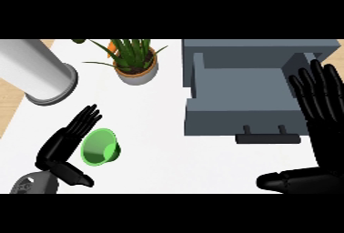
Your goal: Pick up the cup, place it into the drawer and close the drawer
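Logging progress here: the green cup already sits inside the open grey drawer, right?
No. The head view shows the green cup on the white counter beside the left hand; the grey drawer is open, as you said.

A white counter top [161, 136] fills most of the view, evenly lit. At the far left a broad pale grey cylinder [37, 70] stands at the counter's corner. To its right, in the far middle, a spiky green plant [131, 50] grows from a round grey pot [139, 75], with a small orange thing [111, 47] among its leaves. Along the left edge, past the counter's rim, runs a strip of pale wood-toned surface [9, 98].
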Action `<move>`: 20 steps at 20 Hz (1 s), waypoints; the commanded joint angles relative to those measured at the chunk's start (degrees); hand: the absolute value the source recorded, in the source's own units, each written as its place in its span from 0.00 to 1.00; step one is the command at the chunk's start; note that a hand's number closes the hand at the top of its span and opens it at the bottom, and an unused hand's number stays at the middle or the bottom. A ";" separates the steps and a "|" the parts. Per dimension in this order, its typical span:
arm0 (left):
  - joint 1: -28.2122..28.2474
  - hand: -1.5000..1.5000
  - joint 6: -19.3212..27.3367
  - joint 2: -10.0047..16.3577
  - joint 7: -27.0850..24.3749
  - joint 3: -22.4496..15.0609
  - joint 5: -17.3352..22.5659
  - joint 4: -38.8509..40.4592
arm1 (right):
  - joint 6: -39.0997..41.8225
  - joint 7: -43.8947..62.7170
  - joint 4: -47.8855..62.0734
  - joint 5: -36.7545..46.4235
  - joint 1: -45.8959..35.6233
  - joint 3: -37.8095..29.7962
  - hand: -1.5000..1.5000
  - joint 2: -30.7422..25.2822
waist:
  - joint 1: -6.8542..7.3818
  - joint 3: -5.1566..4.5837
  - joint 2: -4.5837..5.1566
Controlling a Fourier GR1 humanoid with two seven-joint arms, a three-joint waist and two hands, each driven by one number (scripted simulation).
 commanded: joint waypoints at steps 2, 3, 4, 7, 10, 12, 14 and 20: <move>-5.43 0.00 -0.62 0.38 -4.43 -0.24 -1.68 8.30 | -0.72 4.19 2.31 -1.67 -5.61 -2.54 0.00 -1.74 | 0.06 -0.01 0.02; 0.23 0.00 -1.56 1.09 -9.71 -0.76 -2.86 6.87 | 0.43 -1.13 3.55 -1.90 -2.06 -2.37 0.00 -0.30 | 0.17 0.00 0.00; -3.29 0.00 0.71 -0.22 -12.31 -1.35 -4.72 12.33 | -1.36 1.07 0.04 0.33 -1.89 0.63 0.00 1.01 | -0.09 -0.03 0.03; -3.79 0.00 -1.52 3.63 -15.96 -0.59 -4.50 16.07 | 0.59 -4.28 2.09 2.13 2.70 2.85 0.00 2.25 | -0.13 -0.02 0.05; -9.41 0.00 0.17 4.11 -18.73 -0.18 -5.37 24.82 | -1.07 1.92 2.62 0.65 -3.81 0.63 0.00 0.55 | -0.25 -0.05 0.14; -7.28 0.00 0.28 5.38 -22.14 -1.16 -6.65 25.49 | 0.94 3.64 0.24 -3.18 -4.05 -2.86 0.00 -2.20 | -0.30 -0.06 0.14; -9.00 0.00 5.27 0.39 -19.95 -3.18 -7.54 25.44 | 0.88 2.31 -4.06 -1.70 1.52 0.17 0.00 -0.21 | -0.49 -0.04 0.05; -12.59 0.00 3.27 3.13 -23.74 -3.87 -8.01 31.73 | -0.35 3.68 -2.85 -0.50 -0.73 1.11 0.00 0.38 | -0.58 -0.07 0.15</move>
